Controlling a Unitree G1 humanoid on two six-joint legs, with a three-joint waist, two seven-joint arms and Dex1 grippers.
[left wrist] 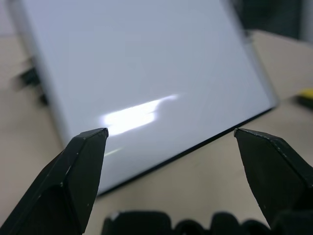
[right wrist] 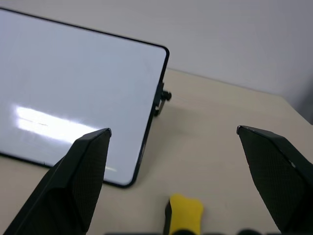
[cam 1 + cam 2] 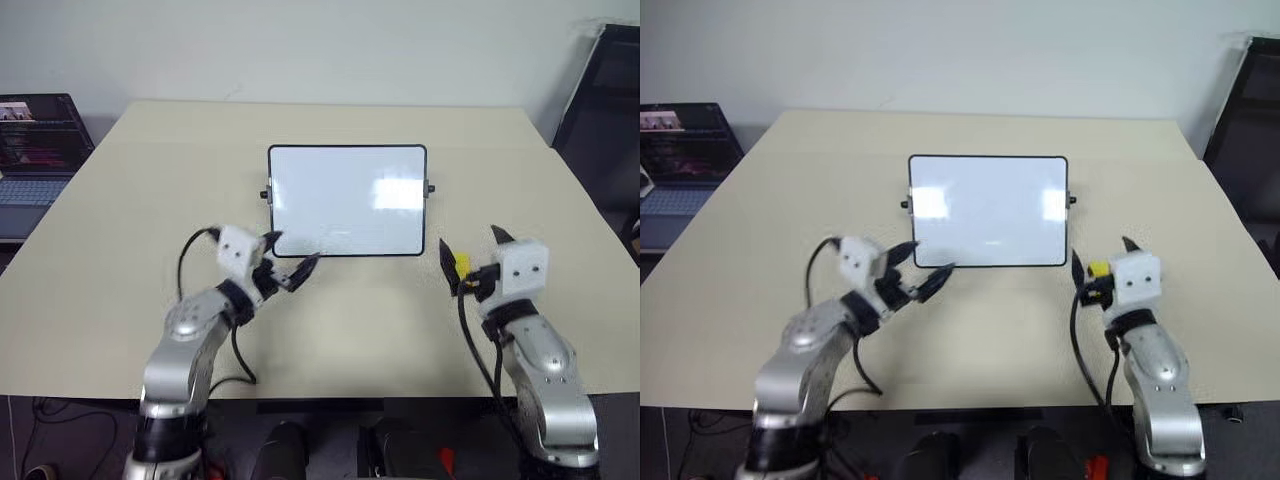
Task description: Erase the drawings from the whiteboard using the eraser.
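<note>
Beige table (image 3: 120, 260) bears glossy whiteboard (image 3: 347, 200), its surface wiped bare.

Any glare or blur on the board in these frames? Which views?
Left eye view: bright glare patch on the right part of the board. Right eye view: two glare patches, near its left and right edges. Left wrist view: a glare streak low on the board, and its frame edges look smeared with blur. Right wrist view: a glare band on the board; the eraser is soft, close to the lens.

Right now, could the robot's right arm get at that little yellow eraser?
Probably yes: the eraser lies on the table just below the open right gripper, with nothing between them.
</note>
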